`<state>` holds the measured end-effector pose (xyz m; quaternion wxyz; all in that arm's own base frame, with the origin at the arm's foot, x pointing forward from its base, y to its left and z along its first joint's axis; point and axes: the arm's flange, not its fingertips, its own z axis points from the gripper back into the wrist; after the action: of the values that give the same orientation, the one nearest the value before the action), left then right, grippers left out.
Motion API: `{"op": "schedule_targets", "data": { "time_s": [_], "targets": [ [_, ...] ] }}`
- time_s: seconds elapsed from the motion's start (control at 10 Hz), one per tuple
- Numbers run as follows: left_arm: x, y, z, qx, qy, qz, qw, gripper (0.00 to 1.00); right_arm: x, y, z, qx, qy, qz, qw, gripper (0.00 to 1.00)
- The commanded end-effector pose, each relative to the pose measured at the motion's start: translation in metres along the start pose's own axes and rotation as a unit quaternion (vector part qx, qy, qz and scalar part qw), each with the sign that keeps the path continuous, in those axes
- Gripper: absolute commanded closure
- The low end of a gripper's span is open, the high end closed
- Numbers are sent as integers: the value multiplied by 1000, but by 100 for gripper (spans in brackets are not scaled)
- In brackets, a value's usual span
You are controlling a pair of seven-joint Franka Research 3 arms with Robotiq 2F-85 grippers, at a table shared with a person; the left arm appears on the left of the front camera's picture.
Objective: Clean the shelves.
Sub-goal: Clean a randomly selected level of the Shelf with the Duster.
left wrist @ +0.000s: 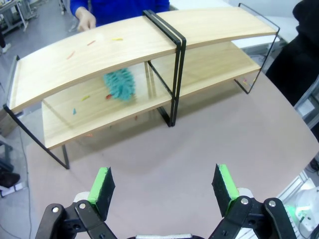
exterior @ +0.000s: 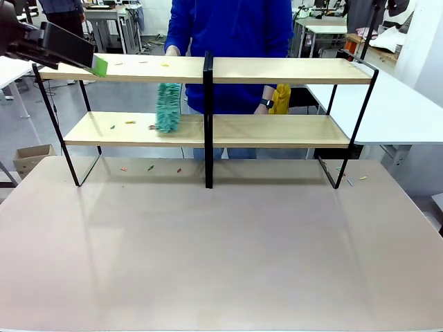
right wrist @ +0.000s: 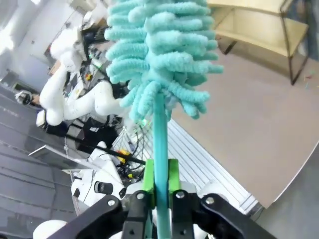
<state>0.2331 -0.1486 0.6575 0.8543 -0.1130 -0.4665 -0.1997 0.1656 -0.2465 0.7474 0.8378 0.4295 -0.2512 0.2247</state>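
Along the far edge of the surface [exterior: 221, 263]: the shelves [exterior: 284, 70], long axis left to right, spanning nearly the whole width, open face toward the robot. 2 flat, smooth light-wood boards in a thin black metal frame, with 1 black central post [exterior: 208, 117]. Down on the lower board, just left of the post: a fluffy teal duster [exterior: 167, 107], head pointing downward, probably held by the person [exterior: 228, 28] behind, the grip hidden by the upper board. Small coloured bits [exterior: 150, 167] scattered on both boards and on the surface by the frame's feet. Left jaws wide open, green pads [left wrist: 102, 185] well apart, holding nothing, up near the left end of the upper board. Right jaws clamped shut on the thin teal handle [right wrist: 160, 149] of a second duster [right wrist: 159, 50], its shaggy chenille head pointing away from the wrist.
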Motion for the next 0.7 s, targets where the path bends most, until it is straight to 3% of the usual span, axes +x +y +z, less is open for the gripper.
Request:
{"op": "schedule_targets", "data": {
  "time_s": [0.0, 0.2, 0.4, 0.5, 0.6],
  "targets": [
    [-2, 1, 1, 2, -1, 0, 1000, 0, 52, 7, -68, -88, 17, -62, 994, 88],
    [-2, 1, 1, 2, -1, 0, 1000, 0, 110, 5, -149, -181, 47, -140, 972, 88],
    [-2, 1, 1, 2, -1, 0, 1000, 0, 146, 6, -219, -243, 89, -152, 954, 88],
    [-2, 1, 1, 2, -1, 0, 1000, 0, 148, 3, -226, -222, 116, -127, 960, 88],
    [-2, 1, 1, 2, -1, 0, 1000, 0, 138, -5, -186, -129, 97, -93, 983, 88]
  ]
}}
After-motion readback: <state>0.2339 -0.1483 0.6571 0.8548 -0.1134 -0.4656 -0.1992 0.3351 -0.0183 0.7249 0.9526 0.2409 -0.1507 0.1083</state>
